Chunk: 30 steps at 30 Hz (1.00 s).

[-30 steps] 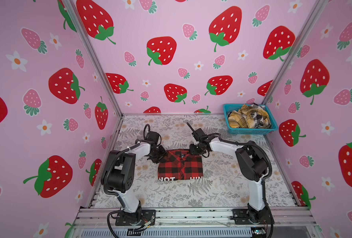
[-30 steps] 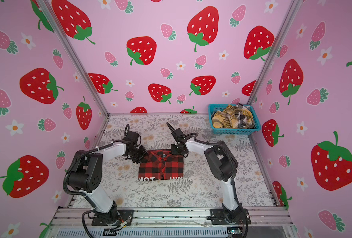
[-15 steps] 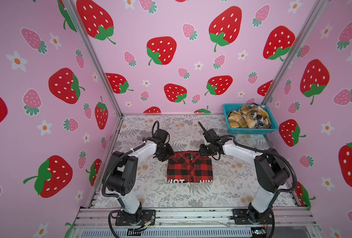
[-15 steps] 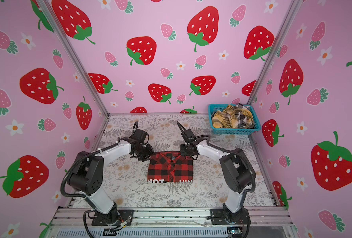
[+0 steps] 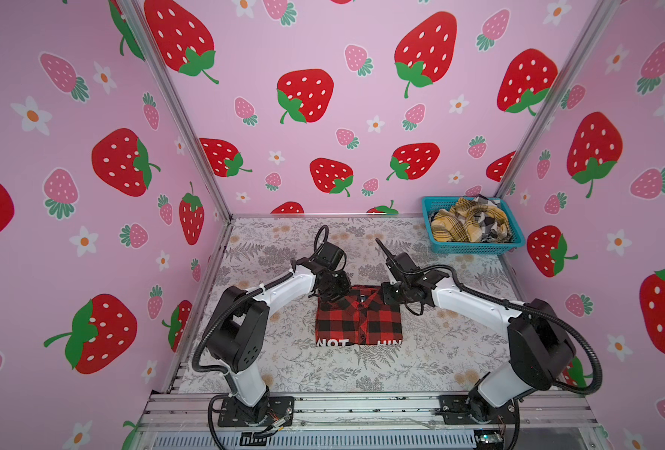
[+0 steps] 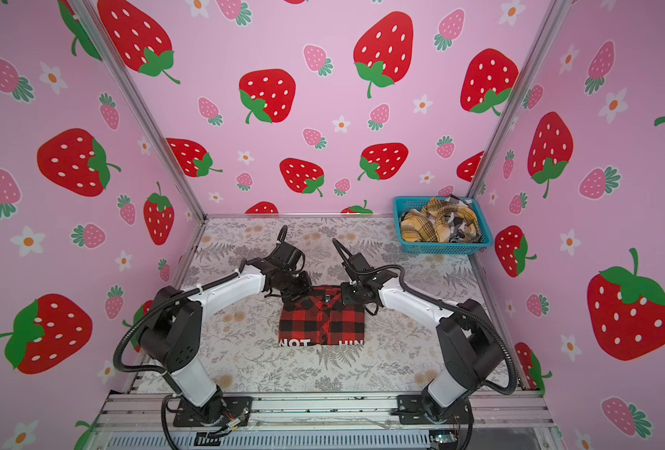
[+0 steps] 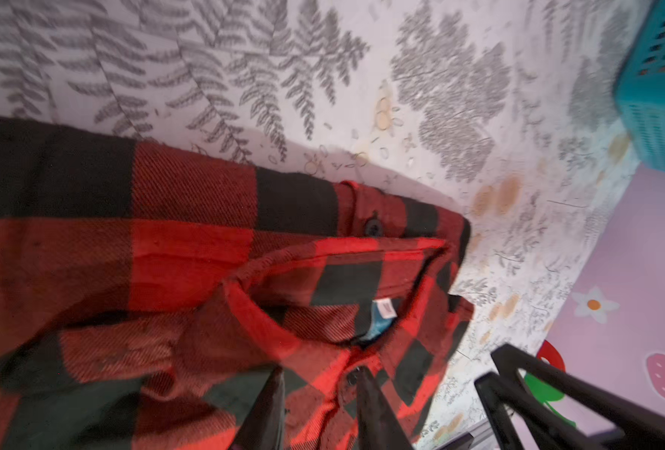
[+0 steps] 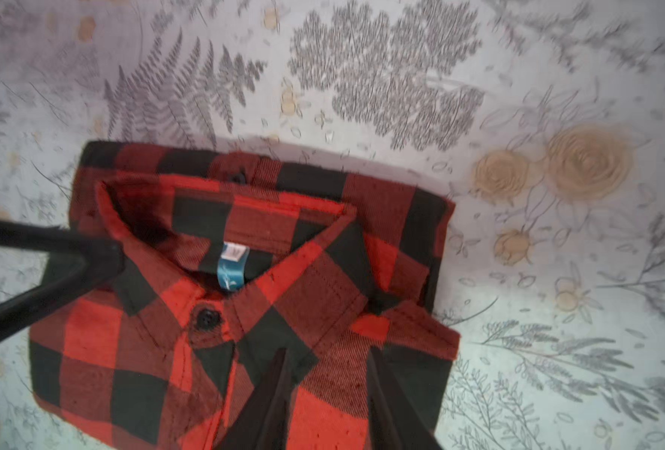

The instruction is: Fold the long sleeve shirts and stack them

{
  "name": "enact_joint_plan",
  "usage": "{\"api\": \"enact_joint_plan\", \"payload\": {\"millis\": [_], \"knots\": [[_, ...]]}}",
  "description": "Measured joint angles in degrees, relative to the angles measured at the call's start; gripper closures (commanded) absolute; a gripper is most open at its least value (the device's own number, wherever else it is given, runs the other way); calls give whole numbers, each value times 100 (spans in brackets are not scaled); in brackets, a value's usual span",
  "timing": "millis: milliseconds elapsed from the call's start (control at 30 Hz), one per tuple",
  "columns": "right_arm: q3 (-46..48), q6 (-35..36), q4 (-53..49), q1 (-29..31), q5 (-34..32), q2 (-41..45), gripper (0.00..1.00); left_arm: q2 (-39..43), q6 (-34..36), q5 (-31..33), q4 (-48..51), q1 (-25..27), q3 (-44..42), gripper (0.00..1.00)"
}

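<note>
A red-and-black check shirt (image 5: 358, 323) (image 6: 321, 325) lies folded into a rectangle mid-table, collar toward the back wall and white lettering at its front edge. My left gripper (image 5: 333, 290) (image 6: 296, 290) hangs over the collar end's left corner. In the left wrist view its jaws (image 7: 321, 374) stand apart above the button placket of the shirt (image 7: 190, 253), pinching nothing. My right gripper (image 5: 391, 296) (image 6: 350, 298) hovers over the right corner, and its jaws (image 8: 328, 352) are also apart just above the shirt (image 8: 245, 311). A mustard plaid shirt (image 5: 455, 226) and a black-white plaid one (image 5: 486, 222) lie crumpled in the basket.
The teal mesh basket (image 5: 475, 247) (image 6: 440, 247) (image 7: 662, 97) stands in the back right corner against the walls. Pink strawberry walls close three sides. A metal rail (image 5: 362, 405) carrying both arm bases runs along the front edge.
The red shirt slid a little to the right, then stopped. Both grippers came in over its collar end, and their jaws have narrowed.
</note>
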<state>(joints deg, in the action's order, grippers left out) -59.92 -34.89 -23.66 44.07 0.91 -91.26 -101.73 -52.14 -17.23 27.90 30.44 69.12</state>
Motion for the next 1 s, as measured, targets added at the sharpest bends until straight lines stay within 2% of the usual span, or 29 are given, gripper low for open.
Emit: {"api": "enact_joint_plan", "payload": {"millis": [400, 633, 733, 867, 1000], "knots": [[116, -4, 431, 39, 184, -870, 70, -372, 2, 2, -289, -501, -195, 71], [39, 0, 356, 39, 166, -859, 67, -424, 157, -94, -339, -667, -221, 58], [-39, 4, 144, 39, 66, -667, 65, -46, 243, -76, -188, -664, -323, 55], [-195, 7, -105, 39, -140, -129, 60, 1021, 398, -33, 168, -667, -518, 51], [-199, -2, -175, 37, -378, 529, 60, 2072, 551, -234, 328, -667, -949, 61]]}}
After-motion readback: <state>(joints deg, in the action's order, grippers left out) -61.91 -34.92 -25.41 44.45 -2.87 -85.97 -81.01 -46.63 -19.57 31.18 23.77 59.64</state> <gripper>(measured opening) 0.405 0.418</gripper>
